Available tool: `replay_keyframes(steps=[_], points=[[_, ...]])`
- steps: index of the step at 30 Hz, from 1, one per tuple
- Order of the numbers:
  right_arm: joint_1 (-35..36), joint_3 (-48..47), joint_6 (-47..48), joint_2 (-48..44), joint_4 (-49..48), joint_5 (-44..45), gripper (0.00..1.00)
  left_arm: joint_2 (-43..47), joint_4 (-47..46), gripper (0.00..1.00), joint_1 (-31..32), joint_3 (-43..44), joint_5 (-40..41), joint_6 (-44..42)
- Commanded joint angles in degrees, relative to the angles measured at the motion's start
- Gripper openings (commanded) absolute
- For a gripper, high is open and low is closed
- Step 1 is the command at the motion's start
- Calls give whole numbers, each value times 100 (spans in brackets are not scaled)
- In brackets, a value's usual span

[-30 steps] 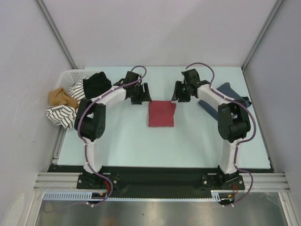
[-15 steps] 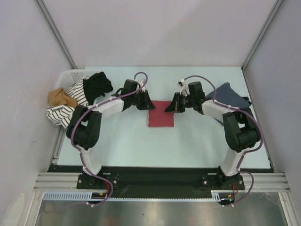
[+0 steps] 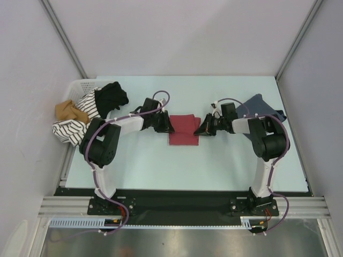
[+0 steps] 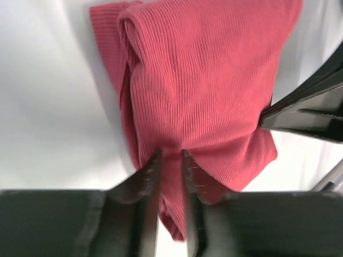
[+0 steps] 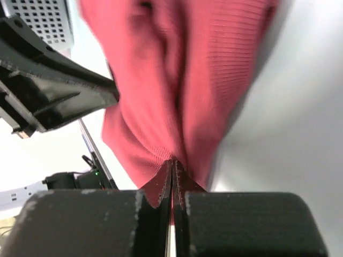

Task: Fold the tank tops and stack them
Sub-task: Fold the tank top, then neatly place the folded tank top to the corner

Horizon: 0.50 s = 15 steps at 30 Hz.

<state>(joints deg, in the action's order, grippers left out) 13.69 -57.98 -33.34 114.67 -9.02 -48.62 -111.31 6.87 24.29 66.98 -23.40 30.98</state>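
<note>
**Right edge gripped.** On the pale worktop (image 3: 177, 166), just beyond the arms' bases, the red tank top (image 3: 184, 132) is seen lying as a compact folded rectangle, held at the right side only. The left claw (image 4: 171, 158) is at the top's left edge, its fingers slightly apart and not clamped on the cloth. The right claw (image 5: 172, 163) is clenched tight on the opposite edge, where the cloth is gathered into a pinch.

The step in hand is judged to be either a further fold of the red top or its shift to a stacking spot; which of the two cannot be told. Either way, the next move is thought to call for both claws to hold the cloth and be raised together and level, so that the folded layers are not pulled apart or dragged askew. The right claw's pinch must also be held firm, since little cloth is caught.

The knit is shown as fine-ribbed, brick red and soft, with a doubled edge rolled over along one side.

To the right of the red top and a little farther back, the blue-grey tank top (image 3: 262, 106) is seen in a loose, unfolded heap, partly hidden by the right arm. Well to the left of the red top, a white basket (image 3: 79, 83) is seen with a striped garment (image 3: 72, 131), a black garment (image 3: 111, 95) and a tan garment (image 3: 68, 111) spilling over it.
</note>
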Motion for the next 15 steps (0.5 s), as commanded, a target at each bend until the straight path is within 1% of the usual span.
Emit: replay_keyframes(steps=[1,4,6,8,12,15], points=[[2,-56,153,-691,225,265,1,820,226,30,92,-132,582,-312],[46,-284,100,-885,295,195,2,1251,235,34,250,-159,486,-303],[98,-565,100,-885,400,204,2,1471,139,34,365,-185,407,-295],[160,-758,56,-772,470,186,2,1533,-62,34,506,-229,161,-225],[230,-1285,-128,-411,383,213,2,1419,-528,31,647,-536,-156,30],[265,-1514,-321,36,155,178,2,1165,-897,29,673,-782,-340,144]])
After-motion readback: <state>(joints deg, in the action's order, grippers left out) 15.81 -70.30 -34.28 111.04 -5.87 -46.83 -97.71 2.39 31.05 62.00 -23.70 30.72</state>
